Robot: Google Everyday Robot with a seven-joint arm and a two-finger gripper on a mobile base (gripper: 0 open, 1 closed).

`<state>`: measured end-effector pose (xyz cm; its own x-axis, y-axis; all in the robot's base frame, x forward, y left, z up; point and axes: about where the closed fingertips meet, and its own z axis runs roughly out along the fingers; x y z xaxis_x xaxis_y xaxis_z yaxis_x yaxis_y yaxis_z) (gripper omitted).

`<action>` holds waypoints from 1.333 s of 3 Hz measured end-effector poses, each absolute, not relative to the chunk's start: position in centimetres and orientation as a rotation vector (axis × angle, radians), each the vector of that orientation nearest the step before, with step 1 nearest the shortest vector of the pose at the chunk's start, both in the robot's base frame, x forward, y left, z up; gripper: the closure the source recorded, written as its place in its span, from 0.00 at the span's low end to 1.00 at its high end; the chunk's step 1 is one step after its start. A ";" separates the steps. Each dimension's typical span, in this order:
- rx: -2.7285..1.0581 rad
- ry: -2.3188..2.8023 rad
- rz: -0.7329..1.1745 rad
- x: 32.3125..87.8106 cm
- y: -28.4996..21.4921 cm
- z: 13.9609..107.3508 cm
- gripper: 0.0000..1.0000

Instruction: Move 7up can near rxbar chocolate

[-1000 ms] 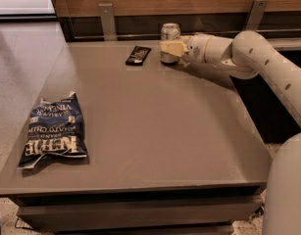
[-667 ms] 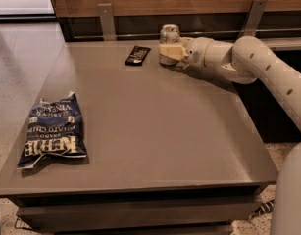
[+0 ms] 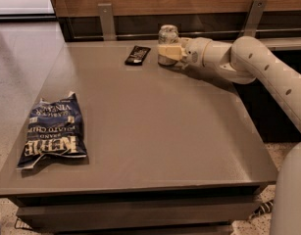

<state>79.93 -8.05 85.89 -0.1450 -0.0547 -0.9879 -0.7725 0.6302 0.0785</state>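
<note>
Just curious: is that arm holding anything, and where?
The gripper sits against the 7up can, at its lower body, on the table; whether it truly grips cannot be told.

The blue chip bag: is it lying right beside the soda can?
No, the chip bag lies at the near left of the table, while the 7up can stands at the far edge, with the pincer at it.

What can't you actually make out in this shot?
Camera view:
7up can, lower part: hidden behind the gripper at the far edge of the table.
rxbar chocolate print: too small to read.
Robot's arm: cut off by the right edge.
</note>
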 end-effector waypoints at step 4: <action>-0.703 1.613 0.726 79.9 -7.7 85.9 0.00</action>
